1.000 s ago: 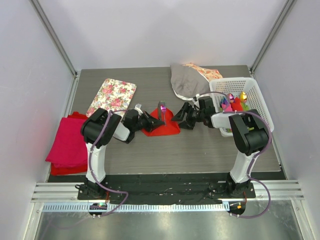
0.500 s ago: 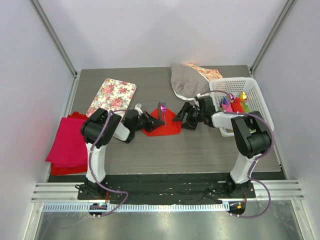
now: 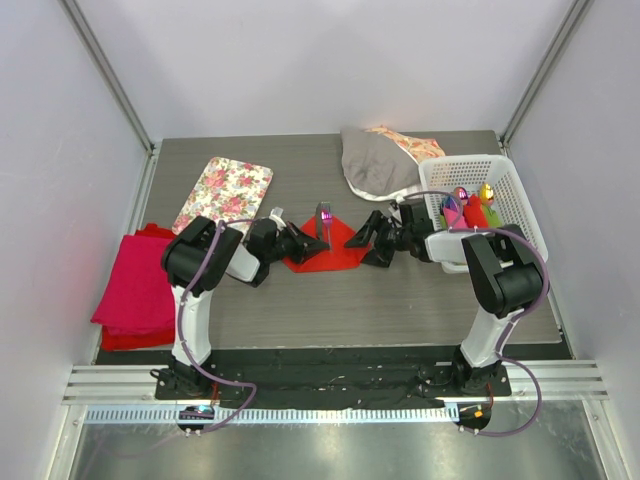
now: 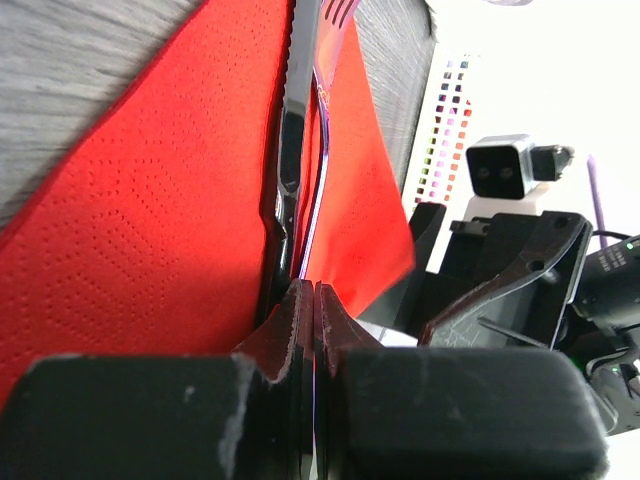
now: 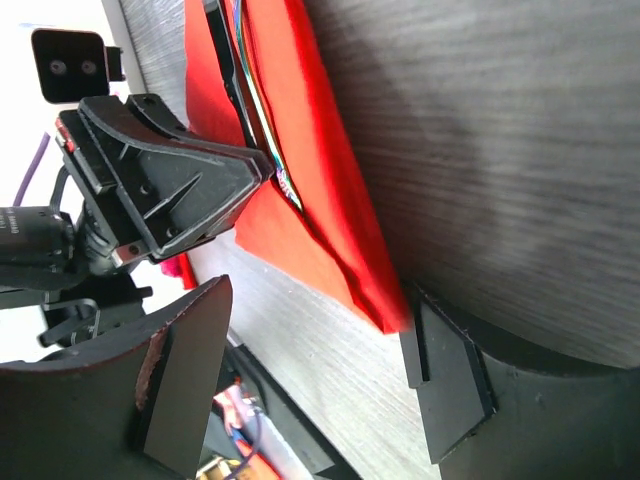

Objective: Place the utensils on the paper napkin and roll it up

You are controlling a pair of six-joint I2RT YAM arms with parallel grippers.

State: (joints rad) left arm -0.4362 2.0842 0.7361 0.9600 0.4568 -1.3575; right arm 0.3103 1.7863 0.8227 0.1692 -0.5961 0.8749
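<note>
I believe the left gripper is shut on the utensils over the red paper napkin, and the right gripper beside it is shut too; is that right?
Not quite: the right gripper is open, its jaws wide apart at a corner of the paper napkin, as the right wrist view shows. The left gripper is shut on the utensils over that napkin.

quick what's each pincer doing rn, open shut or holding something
Left pincer: shut on the utensils, over the paper napkin.
Right pincer: open, holding nothing; the napkin's corner lies between its fingers.
</note>
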